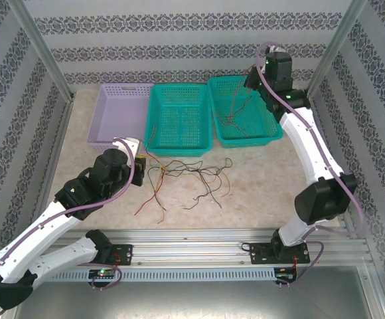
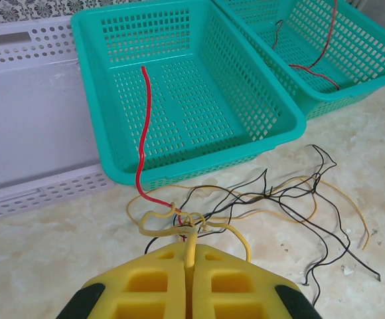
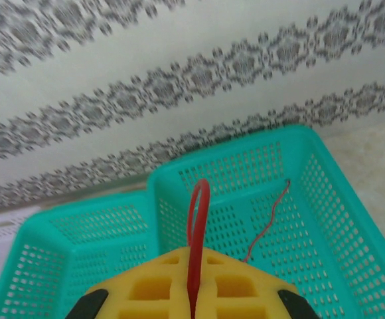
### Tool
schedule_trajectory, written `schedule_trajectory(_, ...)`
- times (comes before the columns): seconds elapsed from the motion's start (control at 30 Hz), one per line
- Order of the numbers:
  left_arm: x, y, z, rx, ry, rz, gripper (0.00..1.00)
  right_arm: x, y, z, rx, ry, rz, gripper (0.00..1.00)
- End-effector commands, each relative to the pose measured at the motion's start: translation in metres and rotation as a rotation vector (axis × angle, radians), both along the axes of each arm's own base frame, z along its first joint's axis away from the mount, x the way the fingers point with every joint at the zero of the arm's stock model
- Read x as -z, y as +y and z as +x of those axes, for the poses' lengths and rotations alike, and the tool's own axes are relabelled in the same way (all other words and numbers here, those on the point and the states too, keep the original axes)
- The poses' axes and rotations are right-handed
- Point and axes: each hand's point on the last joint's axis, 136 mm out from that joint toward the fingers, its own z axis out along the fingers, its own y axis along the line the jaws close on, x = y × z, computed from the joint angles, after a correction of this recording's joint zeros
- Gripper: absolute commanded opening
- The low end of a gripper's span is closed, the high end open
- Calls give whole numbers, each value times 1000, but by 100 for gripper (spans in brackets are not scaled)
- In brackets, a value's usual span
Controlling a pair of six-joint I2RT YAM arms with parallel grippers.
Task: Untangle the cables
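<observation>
The left hand is raised over the surface, left of its middle. Its fingers are pressed together on a yellow cable at the left end of the cables. That heap lies loose on the middle of the surface, just in front of the middle teal basket. It spreads mostly left to right, away from that hand toward the right edge. One red strand climbs from the knot over the basket's near wall and into it. The right hand is up over the right teal basket at the far right corner, pinching a red cable that hangs down into it. So the left hand is much the nearer to the tangle. I'd judge that a pull leftward, along the heap's length, is what would draw the yellow one free.
</observation>
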Motion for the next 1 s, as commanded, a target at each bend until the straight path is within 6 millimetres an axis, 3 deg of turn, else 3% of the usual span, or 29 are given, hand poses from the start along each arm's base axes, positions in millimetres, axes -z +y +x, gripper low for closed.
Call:
schedule_trajectory(0.0, 1, -3, 2, 20, -5, 6, 0, 23, 0, 8, 14, 25, -18, 0)
schedule_trajectory(0.27, 4, -4, 2, 28, 3, 10, 0, 105, -12, 20, 71, 198, -95, 0)
schedule_trajectory(0.4, 3, -5, 1, 33, 3, 8, 0, 143, -8, 24, 53, 303, -120, 0)
schedule_trajectory(0.57, 3, -5, 1, 34, 3, 8, 0, 177, -7, 27, 48, 435, -151, 0)
schedule_trajectory(0.73, 4, -6, 1, 37, 6, 10, 0, 174, -6, 26, 56, 423, -153, 7)
schedule_trajectory(0.97, 6, -8, 1, 45, 15, 11, 0, 143, -6, 19, 53, 361, -174, 33)
